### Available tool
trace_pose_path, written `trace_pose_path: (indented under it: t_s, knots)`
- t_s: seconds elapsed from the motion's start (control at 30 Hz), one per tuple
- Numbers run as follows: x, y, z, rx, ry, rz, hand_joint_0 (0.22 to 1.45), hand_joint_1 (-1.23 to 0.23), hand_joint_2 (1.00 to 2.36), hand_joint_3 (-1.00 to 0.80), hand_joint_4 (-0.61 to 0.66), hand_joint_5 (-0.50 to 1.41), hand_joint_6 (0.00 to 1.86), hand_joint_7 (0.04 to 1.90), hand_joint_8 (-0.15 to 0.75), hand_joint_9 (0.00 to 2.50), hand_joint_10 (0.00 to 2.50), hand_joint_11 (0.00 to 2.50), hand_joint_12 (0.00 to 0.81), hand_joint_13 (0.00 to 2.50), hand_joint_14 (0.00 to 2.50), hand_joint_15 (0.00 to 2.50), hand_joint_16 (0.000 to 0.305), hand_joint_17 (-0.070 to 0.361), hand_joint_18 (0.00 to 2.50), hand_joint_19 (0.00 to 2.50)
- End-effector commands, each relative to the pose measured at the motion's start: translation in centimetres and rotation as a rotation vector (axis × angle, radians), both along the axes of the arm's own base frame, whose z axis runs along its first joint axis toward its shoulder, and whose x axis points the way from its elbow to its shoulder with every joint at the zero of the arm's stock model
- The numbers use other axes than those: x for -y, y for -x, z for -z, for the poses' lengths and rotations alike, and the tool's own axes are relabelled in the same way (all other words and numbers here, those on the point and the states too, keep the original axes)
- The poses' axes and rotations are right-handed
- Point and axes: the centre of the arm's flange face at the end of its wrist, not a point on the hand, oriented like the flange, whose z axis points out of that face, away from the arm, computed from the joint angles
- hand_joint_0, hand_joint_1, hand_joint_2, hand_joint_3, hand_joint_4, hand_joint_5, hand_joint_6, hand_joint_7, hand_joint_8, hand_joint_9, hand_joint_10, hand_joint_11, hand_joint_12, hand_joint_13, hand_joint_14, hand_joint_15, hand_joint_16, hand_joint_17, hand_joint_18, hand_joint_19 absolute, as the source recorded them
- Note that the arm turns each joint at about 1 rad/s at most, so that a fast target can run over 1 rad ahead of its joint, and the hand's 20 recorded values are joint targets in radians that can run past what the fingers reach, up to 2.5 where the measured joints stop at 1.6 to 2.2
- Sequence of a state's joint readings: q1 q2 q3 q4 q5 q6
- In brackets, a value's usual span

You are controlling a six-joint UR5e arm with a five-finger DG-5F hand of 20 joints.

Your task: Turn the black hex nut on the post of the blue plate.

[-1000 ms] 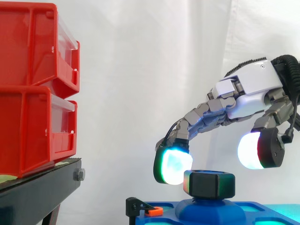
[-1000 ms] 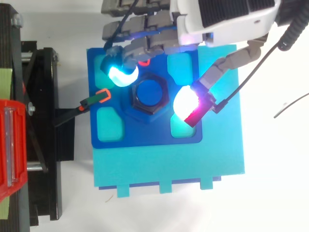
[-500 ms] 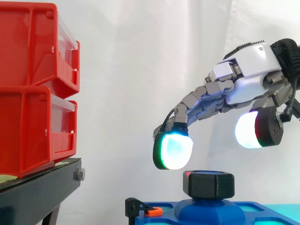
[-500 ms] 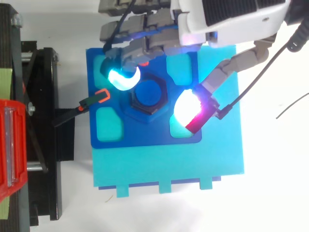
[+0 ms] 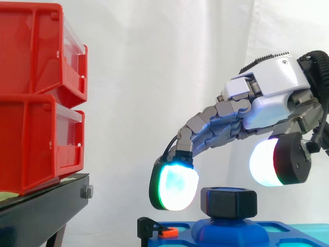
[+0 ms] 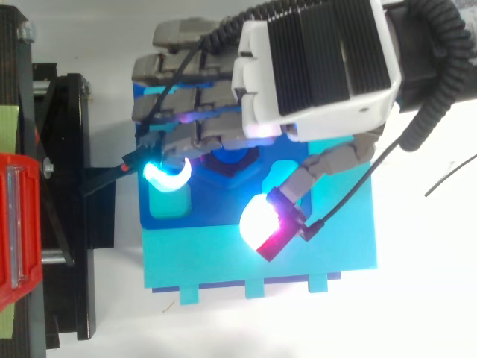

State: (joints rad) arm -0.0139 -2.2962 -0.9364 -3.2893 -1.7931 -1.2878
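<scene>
Two red bins [image 5: 38, 98] sat stacked on a black stand [image 5: 46, 211] at the left. The hand [image 5: 272, 90] hung over the blue plate [image 5: 180, 235], its fingers [image 5: 177, 186] spread wide and holding nothing. One glowing pad sat low, just left of the black hex nut [image 5: 229, 201], and the thumb's pad sat higher on the nut's right, both clear of it. The nut stood on the raised post at the plate's middle. A small orange clip [image 5: 168, 232] lay at the plate's left edge.
</scene>
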Motion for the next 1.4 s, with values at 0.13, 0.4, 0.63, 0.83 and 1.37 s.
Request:
trace_pose_path:
  t_s: [0.13,0.4,0.63,0.83,1.37]
  knots:
    - [-0.9,0.2,0.2,-0.023,-0.003,-0.009,0.44,-0.57,1.00,-0.50,0.14,-0.21,0.50,0.74,0.185,0.28,0.00,0.00,0.311,0.16,0.00,0.06,0.046,0.104,0.00,0.11]
    - [0.4,0.7,-0.3,-0.041,0.027,-0.019,0.44,-0.57,1.00,-0.50,0.14,-0.21,0.50,0.74,0.186,0.29,0.00,0.00,0.311,0.16,0.00,0.05,0.046,0.104,0.00,0.11]
    - [1.8,1.2,-0.9,-0.053,0.043,-0.019,0.44,-0.56,1.00,-0.50,0.14,-0.21,0.50,0.74,0.185,0.29,0.00,0.00,0.310,0.17,0.00,0.06,0.046,0.104,0.00,0.12]
    - [2.3,1.2,-1.2,-0.047,0.047,-0.021,0.44,-0.56,1.00,-0.50,0.14,-0.21,0.50,0.74,0.185,0.28,0.00,0.00,0.310,0.17,0.00,0.06,0.046,0.104,0.00,0.11]
    - [2.1,1.1,-1.1,-0.038,0.052,-0.022,0.44,-0.56,1.00,-0.50,0.14,-0.21,0.50,0.73,0.186,0.29,0.00,0.00,0.312,0.18,0.00,0.07,0.047,0.105,0.00,0.13]
